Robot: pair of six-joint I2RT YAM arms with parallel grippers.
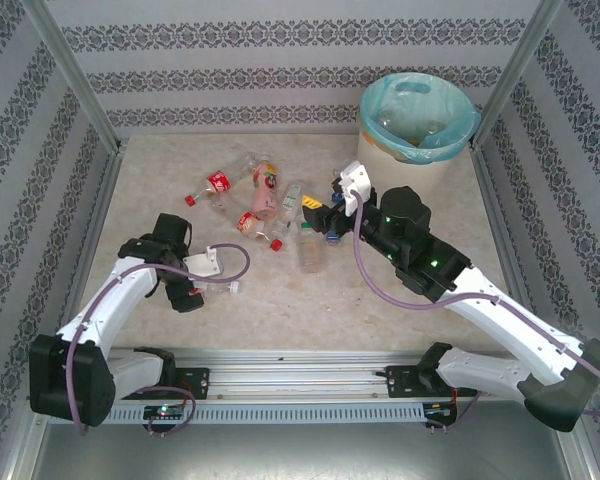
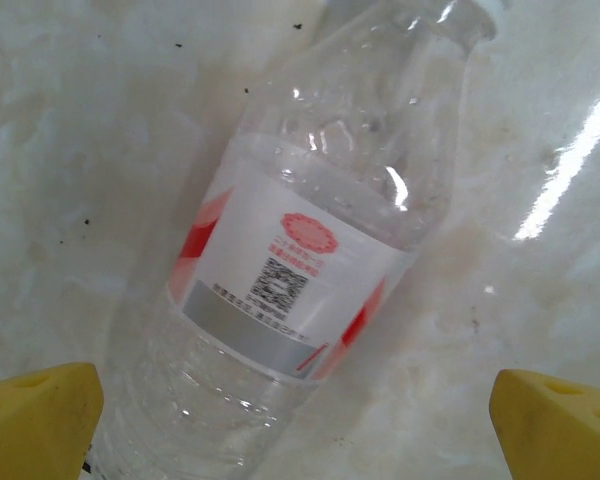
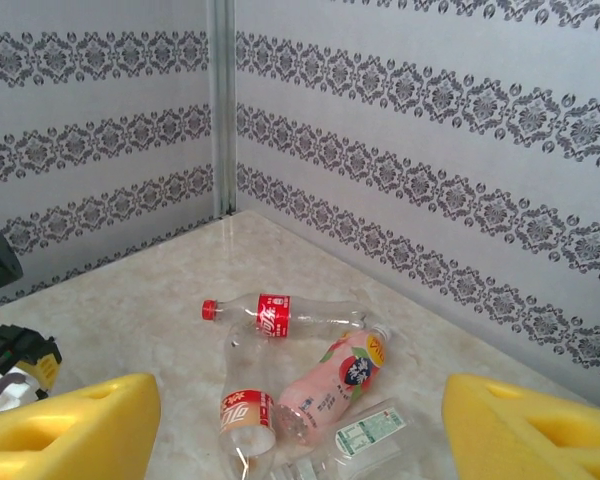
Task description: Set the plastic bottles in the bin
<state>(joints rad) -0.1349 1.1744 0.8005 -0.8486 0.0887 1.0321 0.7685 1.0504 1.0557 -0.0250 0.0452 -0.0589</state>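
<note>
Left gripper [image 2: 298, 405] open over a clear red-and-white-labelled plastic bottle [image 2: 300, 270], right gripper [image 3: 298, 425] open and empty; several small clear plastic bottles [image 1: 265, 205] not yet binned, round cream turquoise-lined bin [image 1: 400, 165] looks barely filled.

A lab test booth: silver aluminium frame posts [image 1: 77, 82] hold grey damask-patterned wall panels [image 1: 280, 60] around a beige marble-look tabletop [image 1: 280, 300] with a slotted aluminium base rail [image 1: 300, 381].

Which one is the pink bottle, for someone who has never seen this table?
Find the cream bin in the far right corner, then look left to the heap of bottles mid-table. The pink bottle lies in that heap, the only one pink all over among clear neighbours.
</note>
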